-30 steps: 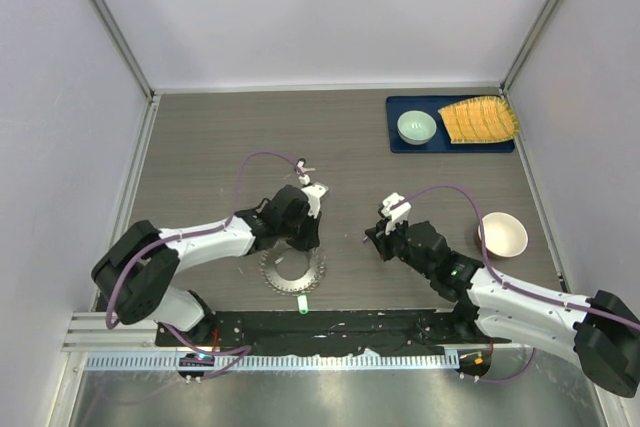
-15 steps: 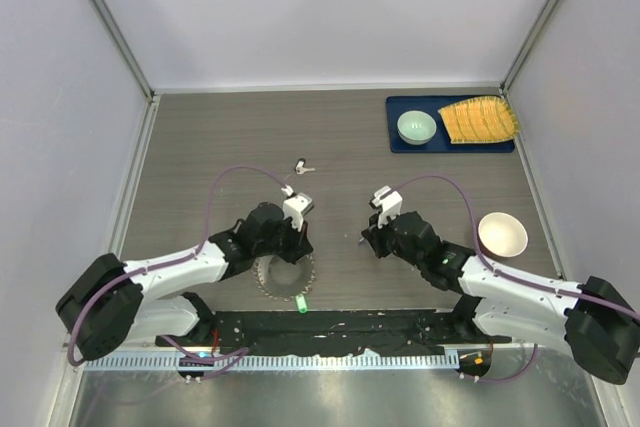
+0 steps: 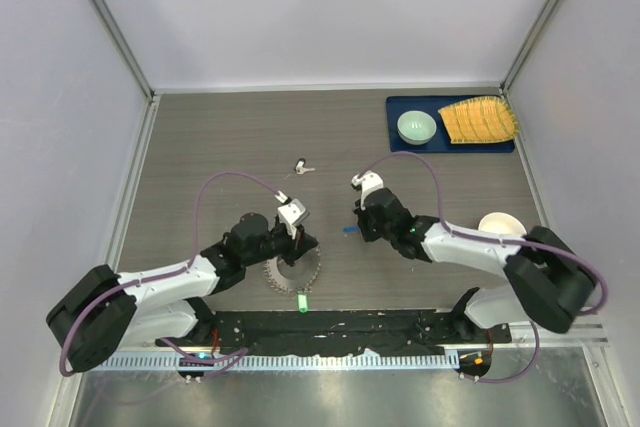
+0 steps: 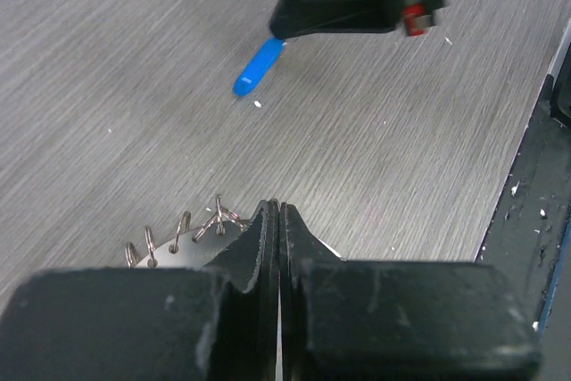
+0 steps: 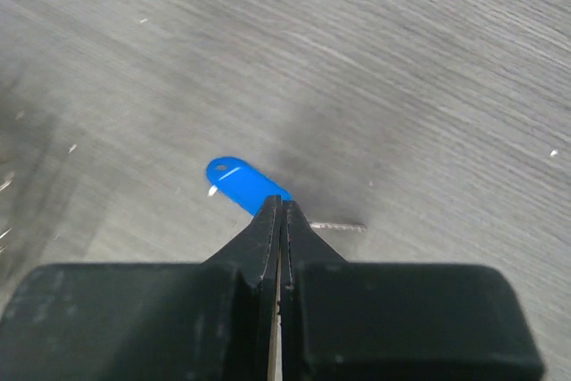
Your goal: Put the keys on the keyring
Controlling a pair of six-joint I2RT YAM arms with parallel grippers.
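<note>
The keyring, a bristly grey metal ring, lies near the table's front edge; its small loops show in the left wrist view. My left gripper is shut, its tips over the keyring's far rim. The green key lies just in front of the ring. The blue key lies flat to the ring's right, its thin shaft pointing right. My right gripper is shut, its tips on top of the blue key where head meets shaft. The key runs across under the tips.
A blue tray at the back right holds a green bowl and a ribbed yellow-orange thing. A white bowl stands behind the right arm. A small dark and silver item lies mid-table. A black strip lines the front edge.
The left gripper has risen a little and is still over the keyring. The right gripper has slid left and away, and the blue key has moved with it.
</note>
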